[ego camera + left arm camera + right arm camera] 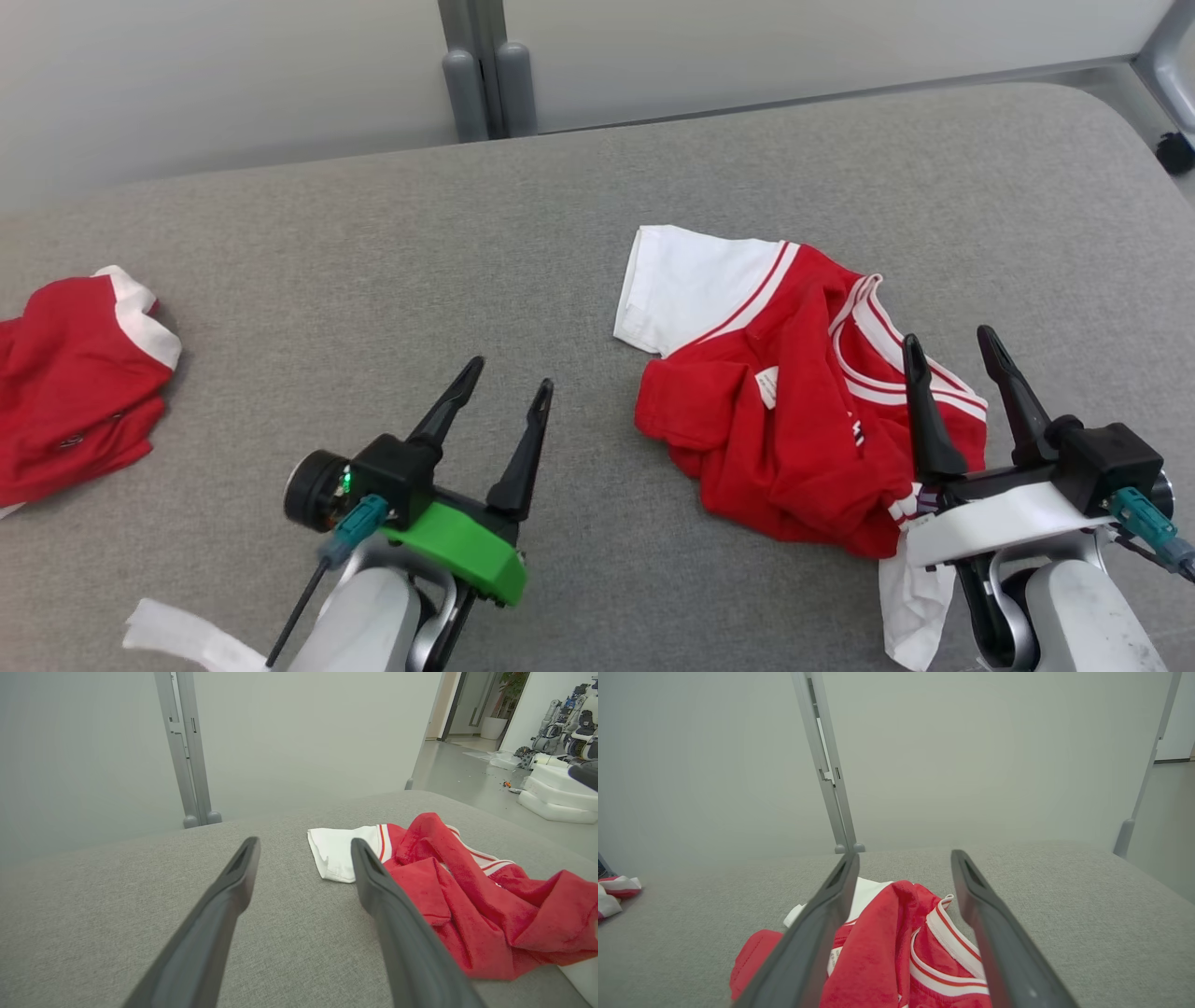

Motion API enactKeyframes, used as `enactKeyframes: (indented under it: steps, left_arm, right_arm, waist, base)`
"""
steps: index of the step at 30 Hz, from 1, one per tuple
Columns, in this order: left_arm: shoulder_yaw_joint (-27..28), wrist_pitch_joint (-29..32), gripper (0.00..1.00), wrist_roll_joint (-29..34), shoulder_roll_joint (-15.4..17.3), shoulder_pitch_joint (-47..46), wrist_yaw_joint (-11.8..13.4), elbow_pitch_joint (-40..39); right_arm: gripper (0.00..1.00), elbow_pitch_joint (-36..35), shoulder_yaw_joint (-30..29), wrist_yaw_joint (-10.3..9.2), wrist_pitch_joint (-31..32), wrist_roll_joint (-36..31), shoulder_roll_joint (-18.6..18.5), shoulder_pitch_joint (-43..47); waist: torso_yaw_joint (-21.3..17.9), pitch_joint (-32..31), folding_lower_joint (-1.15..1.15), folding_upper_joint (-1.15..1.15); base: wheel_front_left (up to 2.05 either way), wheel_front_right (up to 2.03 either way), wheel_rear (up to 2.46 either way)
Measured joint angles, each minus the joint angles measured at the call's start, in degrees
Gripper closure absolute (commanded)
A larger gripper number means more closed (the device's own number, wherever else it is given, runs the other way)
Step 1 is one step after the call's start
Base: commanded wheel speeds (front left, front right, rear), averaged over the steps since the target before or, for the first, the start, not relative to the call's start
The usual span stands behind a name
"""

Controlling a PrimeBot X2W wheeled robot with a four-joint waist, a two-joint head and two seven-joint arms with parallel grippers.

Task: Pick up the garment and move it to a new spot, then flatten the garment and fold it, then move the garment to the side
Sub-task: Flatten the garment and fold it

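A crumpled red garment (794, 401) with white sleeves and striped trim lies right of centre on the grey padded surface (392, 252). My right gripper (952, 350) hovers open over the garment's right edge, nothing between its fingers. In the right wrist view the red garment (896, 952) bunches below and between the open right gripper (901, 863). My left gripper (509, 378) stands open over bare surface to the garment's left. The left wrist view has the left gripper (303, 847) open, with the garment (467, 891) to its right, one white sleeve (336, 854) spread flat.
A second red and white garment (75, 373) lies bunched at the surface's left edge, also seen as the second garment (614, 891) far left. Grey frame posts (485, 75) stand behind the surface. A white strip (177, 635) lies at the near left.
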Motion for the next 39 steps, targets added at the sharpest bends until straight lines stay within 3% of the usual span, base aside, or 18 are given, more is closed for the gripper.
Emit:
enactKeyframes:
  steps: [10,23,24,25,35,36,37,38,39]
  left_arm:
    - [-13.55,0.00,0.00,-6.48,1.15,-10.14,-0.01,12.01]
    - [-23.09,0.00,0.00,-14.85,1.85,-15.43,-0.01,21.41]
    - [-23.12,0.00,0.54,-16.07,1.75,-15.50,-0.01,21.25]
    - [-23.27,0.00,1.00,-16.66,1.69,-15.55,-0.01,21.16]
    - [-23.74,0.00,1.00,-18.42,1.91,-16.39,-0.01,21.04]
    - [-22.74,-0.01,0.73,-17.95,1.98,-16.39,-0.01,20.47]
    - [-21.73,0.00,0.07,-16.91,2.03,-16.38,-0.01,20.03]
    - [-21.12,0.00,0.00,-16.24,2.03,-16.35,-0.01,19.79]
    - [-20.69,0.00,0.00,-15.71,1.99,-16.24,-0.01,19.56]
  right_arm:
    - [0.00,-1.22,0.14,0.00,0.00,-0.25,0.87,-0.92]
    - [0.00,-1.80,0.15,0.00,0.00,-0.21,1.42,-1.62]
    - [0.00,-1.90,0.07,0.00,0.00,-0.21,1.44,-1.63]
    - [0.00,-1.94,0.00,0.00,0.00,-0.21,1.44,-1.63]
    - [0.00,-1.94,-0.24,0.00,0.00,-0.32,1.52,-1.53]
    - [0.00,-1.98,-0.34,0.00,0.00,-0.32,1.52,-1.45]
    - [0.00,-2.00,-0.36,0.00,0.00,-0.33,1.51,-1.40]
    - [0.00,-2.00,-0.41,0.00,0.00,-0.33,1.49,-1.31]
    - [0.00,-2.01,-0.40,0.00,0.00,-0.33,1.49,-1.20]
  waist:
    - [-5.15,2.87,0.00,0.00]
    - [-10.19,6.28,0.00,0.00]
    - [-10.36,6.38,0.00,0.00]
    - [-10.45,6.43,0.00,0.00]
    - [-9.36,5.18,0.00,0.00]
    - [-9.11,5.02,0.00,0.00]
    - [-8.86,4.86,0.00,0.00]
    - [-8.65,4.73,0.00,0.00]
    - [-8.37,4.57,0.00,0.00]
  base:
    - [0.00,0.00,0.00]
    - [0.00,0.00,0.00]
    - [0.00,0.00,0.00]
    - [0.00,0.00,0.00]
    - [0.00,0.00,0.00]
    - [0.00,0.00,0.00]
    - [0.00,0.00,0.00]
    - [0.00,0.00,0.00]
    - [0.00,0.00,0.00]
